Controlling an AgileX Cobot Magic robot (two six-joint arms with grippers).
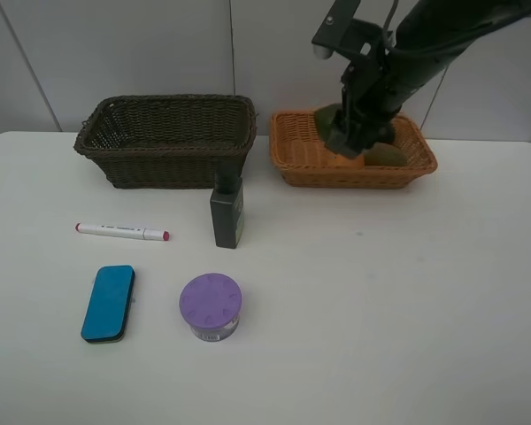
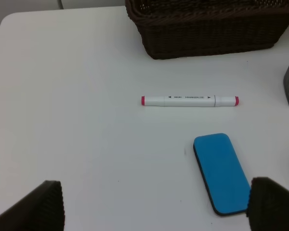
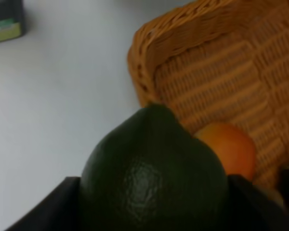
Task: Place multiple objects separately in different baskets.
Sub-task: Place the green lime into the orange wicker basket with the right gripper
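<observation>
The right gripper [image 1: 345, 140] is low over the orange basket [image 1: 422, 166], near its middle. Its two fingers are closed on the sides of the lime [image 3: 151, 163], which fills the lower middle of the right wrist view. I cannot tell if the lime already touches the bottom of the basket.

Inside the orange basket, a peach [image 3: 227, 148] lies just beside the lime. Next to the peach there is a dull brown-green thing [image 1: 387, 157], perhaps the kiwi, but the arm hides part of it.

The left gripper [image 2: 159, 209] hangs above the table [image 1: 380, 292] with its fingers [image 2: 47, 208] wide apart, and it holds nothing. Under it and a little ahead lie the blue eraser [image 2: 220, 173] and the marker [image 2: 189, 100], apart from each other. The marker lies between the eraser and the brown basket.

The dark grey bottle [image 1: 227, 212] stands upright just in front of the brown basket, near its right corner. The jar [image 1: 211, 305] with the purple lid stands closer to the front edge of the table, to the right of the eraser.
</observation>
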